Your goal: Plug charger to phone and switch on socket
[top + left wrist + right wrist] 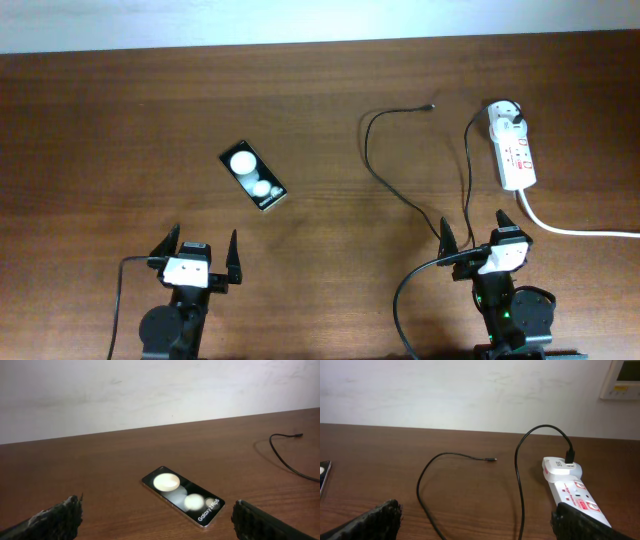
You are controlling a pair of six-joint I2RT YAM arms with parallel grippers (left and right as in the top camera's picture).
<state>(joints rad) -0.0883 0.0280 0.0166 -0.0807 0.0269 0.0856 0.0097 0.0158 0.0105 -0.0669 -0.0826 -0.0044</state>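
The phone [254, 175] lies flat and aslant on the table, left of centre; it also shows in the left wrist view [182, 495]. The black charger cable [385, 180] loops across the table, its plug tip [430, 106] lying free at the back; its other end enters the white adapter [506, 116] seated in the socket strip [514, 150] at the right. In the right wrist view I see the cable [425, 495], tip [491, 460] and strip [572, 490]. My left gripper [205, 252] is open and empty in front of the phone. My right gripper [477, 235] is open and empty over the cable's near loop.
The strip's thick white cord [580, 230] runs off to the right edge. A pale wall stands behind the table's far edge [320, 45]. A white wall panel [624, 380] hangs at the upper right in the right wrist view.
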